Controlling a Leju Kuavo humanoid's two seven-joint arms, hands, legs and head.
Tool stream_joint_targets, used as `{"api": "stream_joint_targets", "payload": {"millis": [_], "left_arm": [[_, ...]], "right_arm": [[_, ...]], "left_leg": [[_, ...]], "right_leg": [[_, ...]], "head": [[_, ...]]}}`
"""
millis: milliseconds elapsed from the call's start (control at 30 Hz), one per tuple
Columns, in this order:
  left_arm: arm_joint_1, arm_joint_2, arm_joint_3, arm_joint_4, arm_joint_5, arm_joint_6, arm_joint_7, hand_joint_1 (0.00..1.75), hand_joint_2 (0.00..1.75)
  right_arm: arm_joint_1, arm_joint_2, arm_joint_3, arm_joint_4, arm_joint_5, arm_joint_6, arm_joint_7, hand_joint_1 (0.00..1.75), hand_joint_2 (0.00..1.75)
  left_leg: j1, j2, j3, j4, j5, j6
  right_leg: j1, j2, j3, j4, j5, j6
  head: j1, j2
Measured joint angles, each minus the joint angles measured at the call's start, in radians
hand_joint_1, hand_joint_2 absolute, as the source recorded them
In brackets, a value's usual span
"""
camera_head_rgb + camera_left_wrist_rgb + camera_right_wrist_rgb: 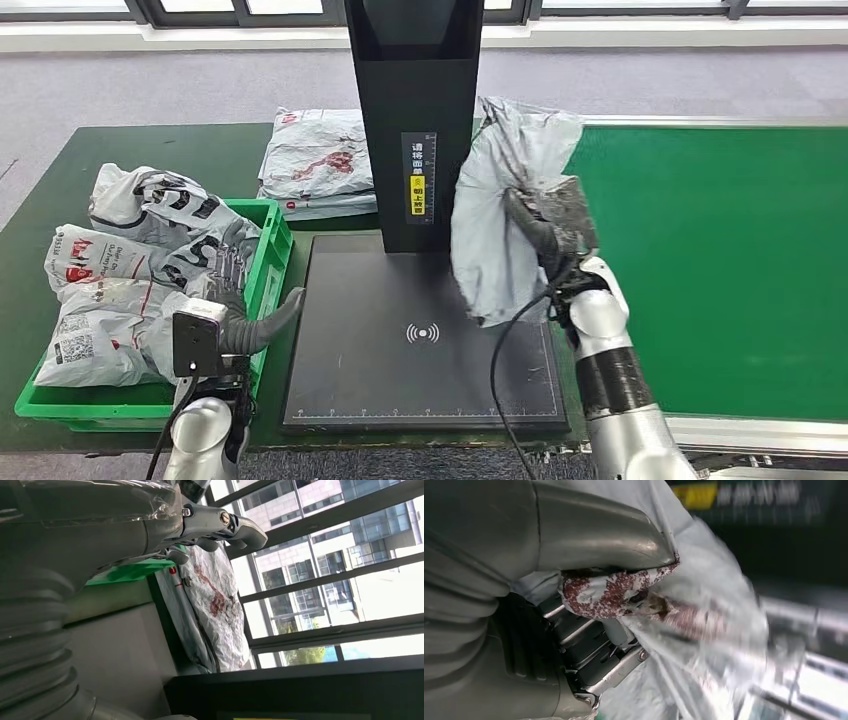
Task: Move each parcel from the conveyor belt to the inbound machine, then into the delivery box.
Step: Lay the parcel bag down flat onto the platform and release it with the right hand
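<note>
While the right hand (553,225) is gripping a grey parcel (505,205) right of centre in the head view, the bag is hanging crumpled above the right side of the black scanner plate (400,385), just beside the machine's upright column (413,110). Right wrist view is confirming it: thumb and fingers (589,645) are clamped on the parcel film (694,585). Left hand (243,300) is sitting lower left, fingers apart and holding nothing, over the rim of the green crate (272,262), which is carrying several bagged parcels (120,290). Another flat parcel (318,160) is lying on the table behind the crate, upper left of centre. Green conveyor belt (720,260) is filling the right side.
</note>
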Motion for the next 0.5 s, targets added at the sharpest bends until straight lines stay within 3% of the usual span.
{"api": "stream_joint_targets", "payload": {"millis": [333, 500], "left_arm": [[-0.003, -0.001, -0.008, 0.0, 0.006, 0.002, 0.004, 0.0, 1.75], [-0.004, 0.001, -0.027, 0.002, 0.031, 0.011, 0.012, 0.0, 1.75]], "right_arm": [[-0.063, 0.038, 0.146, 0.178, -0.002, -0.014, 0.024, 1.75, 1.75], [-0.073, 0.093, 0.224, 0.317, 0.018, -0.029, 0.031, 1.75, 1.75]], "left_leg": [[0.0, -0.001, -0.001, 0.0, -0.001, 0.001], [0.0, -0.001, -0.001, 0.0, 0.0, 0.0]], "right_leg": [[-0.001, -0.001, 0.0, 0.0, 0.0, 0.0], [0.0, 0.0, -0.001, 0.0, 0.0, 0.0]], "head": [[0.0, 0.0], [0.0, 0.0]]}}
